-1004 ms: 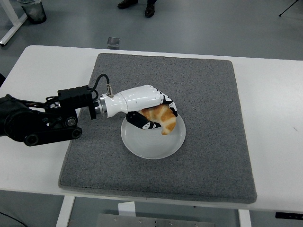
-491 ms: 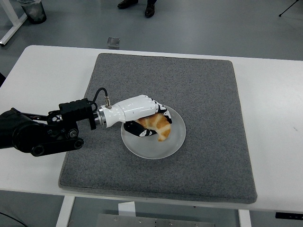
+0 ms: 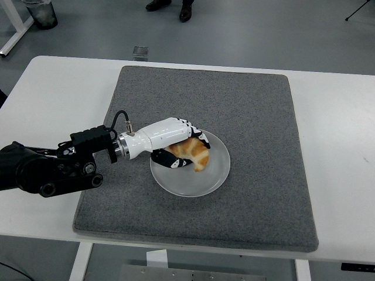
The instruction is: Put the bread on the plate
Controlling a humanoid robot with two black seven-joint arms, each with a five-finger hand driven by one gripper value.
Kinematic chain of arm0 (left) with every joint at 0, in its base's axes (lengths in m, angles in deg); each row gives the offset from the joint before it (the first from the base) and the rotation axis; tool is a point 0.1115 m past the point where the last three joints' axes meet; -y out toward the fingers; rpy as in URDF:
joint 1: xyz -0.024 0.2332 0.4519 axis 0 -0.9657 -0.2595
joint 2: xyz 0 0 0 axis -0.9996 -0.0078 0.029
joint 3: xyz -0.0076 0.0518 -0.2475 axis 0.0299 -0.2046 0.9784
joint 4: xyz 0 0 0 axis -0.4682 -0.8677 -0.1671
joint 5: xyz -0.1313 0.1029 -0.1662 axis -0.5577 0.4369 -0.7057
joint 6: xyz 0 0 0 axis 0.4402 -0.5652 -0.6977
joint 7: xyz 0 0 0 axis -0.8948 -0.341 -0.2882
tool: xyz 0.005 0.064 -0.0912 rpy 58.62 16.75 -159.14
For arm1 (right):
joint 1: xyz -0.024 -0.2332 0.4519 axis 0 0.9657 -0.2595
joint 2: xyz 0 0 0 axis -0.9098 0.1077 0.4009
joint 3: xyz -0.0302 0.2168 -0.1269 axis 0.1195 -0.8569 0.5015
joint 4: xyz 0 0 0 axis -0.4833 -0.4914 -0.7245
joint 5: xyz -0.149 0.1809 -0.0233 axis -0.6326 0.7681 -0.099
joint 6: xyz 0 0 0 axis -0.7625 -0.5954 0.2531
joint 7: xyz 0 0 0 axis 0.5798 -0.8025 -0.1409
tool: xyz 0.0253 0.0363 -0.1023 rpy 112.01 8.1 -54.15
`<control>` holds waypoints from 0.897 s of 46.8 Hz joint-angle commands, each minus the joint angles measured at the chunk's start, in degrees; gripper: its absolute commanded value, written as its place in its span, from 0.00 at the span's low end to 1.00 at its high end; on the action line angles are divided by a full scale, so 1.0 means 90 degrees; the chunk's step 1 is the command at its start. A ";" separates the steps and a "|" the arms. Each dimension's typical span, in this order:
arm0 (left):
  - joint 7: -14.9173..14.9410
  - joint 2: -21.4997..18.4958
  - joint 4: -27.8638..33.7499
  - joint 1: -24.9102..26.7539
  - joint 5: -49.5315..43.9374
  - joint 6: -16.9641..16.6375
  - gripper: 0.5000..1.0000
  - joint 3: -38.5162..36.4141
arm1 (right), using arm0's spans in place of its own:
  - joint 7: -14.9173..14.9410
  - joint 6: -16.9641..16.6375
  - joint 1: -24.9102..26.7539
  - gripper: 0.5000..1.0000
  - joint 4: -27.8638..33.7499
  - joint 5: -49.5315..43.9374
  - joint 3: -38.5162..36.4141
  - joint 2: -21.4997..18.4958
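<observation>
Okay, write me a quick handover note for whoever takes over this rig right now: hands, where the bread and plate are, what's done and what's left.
Left hand: fingers closed on the croissant, over the white plate.
Right hand: not in view.
Croissant: within the plate's rim, low over its far half; whether it already rests on the plate cannot be told from this view.
Plate: near the middle of the grey mat on the white table.
Done: bread brought to the plate.
Left: open the fingers, let the croissant settle on the plate, draw the left arm back to the left.
</observation>
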 commanded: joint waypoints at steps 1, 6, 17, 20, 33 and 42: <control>-0.0001 -0.0001 0.0000 -0.0017 0.0000 0.0001 0.59 -0.0001 | 0.0000 0.0000 0.0000 0.90 0.0000 0.0000 0.0000 0.0000; -0.0001 -0.0001 0.0000 -0.0037 0.0000 0.0001 0.65 -0.0001 | 0.0000 0.0000 0.0000 0.90 0.0000 0.0000 0.0000 0.0000; -0.0001 -0.0010 0.0009 -0.0085 -0.0009 0.0001 0.87 -0.0001 | 0.0000 0.0000 0.0000 0.90 0.0000 0.0000 0.0000 0.0000; -0.0001 -0.0010 0.0009 -0.0085 -0.0009 0.0011 0.92 -0.0001 | 0.0000 0.0000 0.0000 0.90 0.0000 0.0000 0.0000 0.0000; 0.0000 -0.0049 0.0097 -0.0056 -0.0077 0.0011 0.98 0.0214 | 0.0000 0.0000 0.0000 0.90 0.0000 0.0000 0.0000 0.0000; 0.0009 -0.0127 0.0156 -0.0056 -0.0507 0.0118 0.98 0.0750 | 0.0000 0.0000 0.0000 0.91 0.0000 0.0000 0.0000 0.0000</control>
